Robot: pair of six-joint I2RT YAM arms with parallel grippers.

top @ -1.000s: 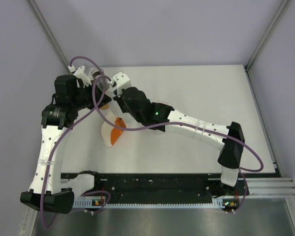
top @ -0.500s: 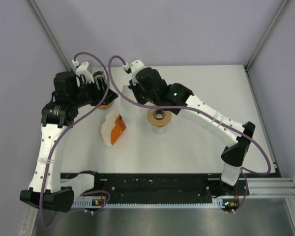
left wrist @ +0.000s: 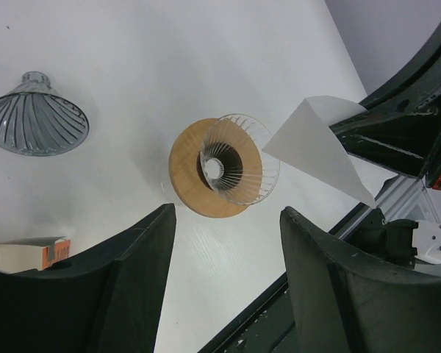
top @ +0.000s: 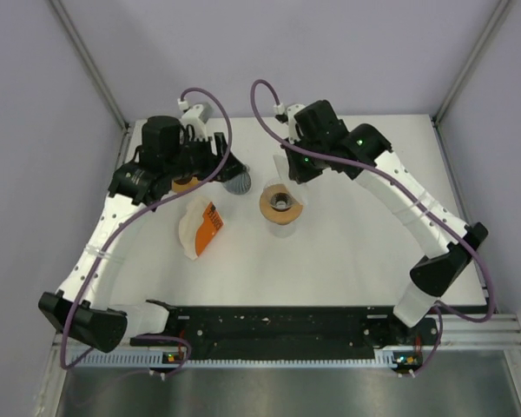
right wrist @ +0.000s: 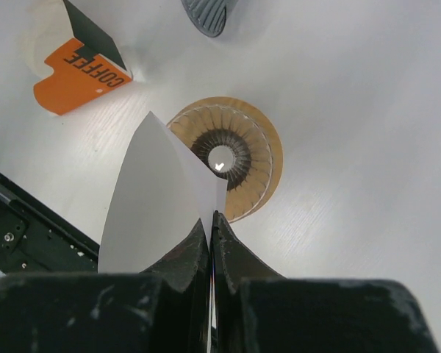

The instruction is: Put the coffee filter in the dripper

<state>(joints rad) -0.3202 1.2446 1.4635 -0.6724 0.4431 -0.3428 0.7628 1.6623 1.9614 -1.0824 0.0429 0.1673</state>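
The dripper (top: 280, 205), ribbed glass on a round wooden collar, stands upright mid-table; it also shows in the left wrist view (left wrist: 224, 168) and beneath my right gripper (right wrist: 231, 158). My right gripper (right wrist: 211, 220) is shut on the edge of a white, cone-folded coffee filter (right wrist: 158, 198). It holds the filter just behind and above the dripper (top: 282, 169), clear of the rim. The left wrist view shows that filter (left wrist: 316, 147) hanging beside the dripper. My left gripper (left wrist: 226, 220) is open and empty, hovering left of the dripper (top: 224, 167).
A second ribbed glass dripper (top: 236, 182) lies on the table just under the left gripper (left wrist: 35, 121). An orange and white coffee filter pack (top: 201, 228) lies front left. A wooden ring (top: 187, 183) sits behind the left arm. The black rail (top: 278, 321) runs along the near edge.
My right arm has swung from the left side to behind the dripper, carrying the filter. My left gripper has opened and moved right. The dripper is now uncovered.
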